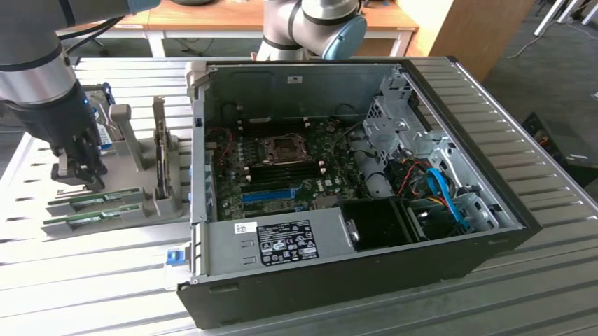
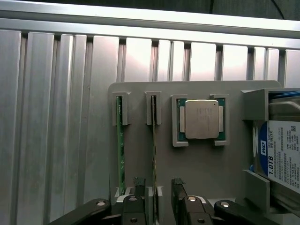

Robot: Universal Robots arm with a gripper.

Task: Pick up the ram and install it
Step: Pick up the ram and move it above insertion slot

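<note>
Ram sticks [image 2: 121, 154] [image 1: 98, 201]: green w/ pale label strips. Processor [image 2: 201, 119]: silver lid, green border. Hard drive [image 2: 281, 154]: silver, white & blue label, black print. Holder [image 2: 201, 187]: plain grey. Table [image 1: 523, 91]: silvery, ribbed lines. Gripper [image 2: 158, 185]: black. PC case [image 1: 327, 294]: black outside, grey inside. Motherboard [image 1: 280, 168]: dark, w/ blue slot [image 1: 271, 194]. Blue cable [image 1: 437, 187], red wires [image 1: 217, 140].

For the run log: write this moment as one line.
gripper: open, over ram | ram: in holder slot, ungripped | install: not done
</note>
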